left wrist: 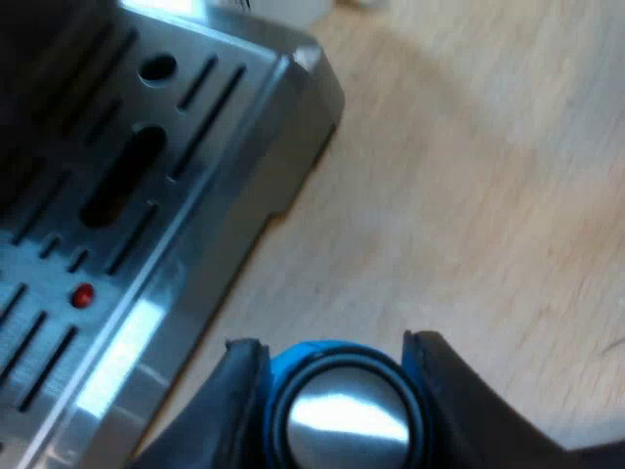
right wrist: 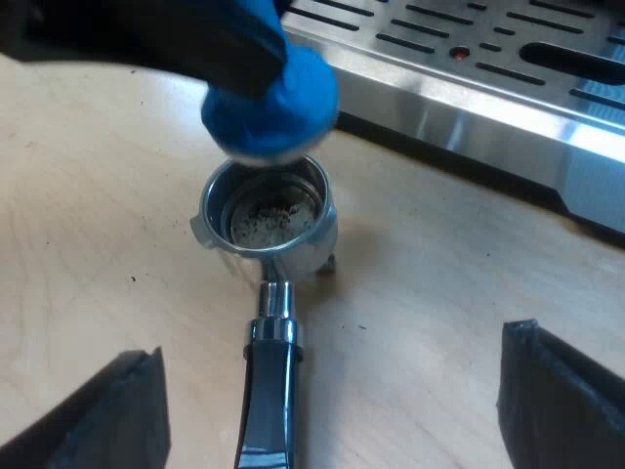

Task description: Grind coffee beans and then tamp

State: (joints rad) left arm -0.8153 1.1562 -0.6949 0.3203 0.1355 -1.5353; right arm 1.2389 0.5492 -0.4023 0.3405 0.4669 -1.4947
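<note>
— Evidently off the espresso machine (right wrist: pixel 469 68) at its one o'clock, the holder (right wrist: pixel 298 249) lies on the table (right wrist: pixel 439 264), handle (right wrist: pixel 266 391) toward six — why?

— For tamping, likely: left gripper (left wrist: pixel 332 344) clamps the blue tamper (right wrist: pixel 269 98) over its basket (right wrist: pixel 271 220); right gripper (right wrist: pixel 332 360) gapes empty.

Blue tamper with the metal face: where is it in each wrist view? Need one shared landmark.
Left wrist view: blue tamper, metal face toward the camera, held between the black fingers of the left gripper, beside the machine's slotted steel drip tray.
Right wrist view: the tamper over the open basket of the metal holder, near the same tray.
Shared landmark: the tray's small red dot.
</note>
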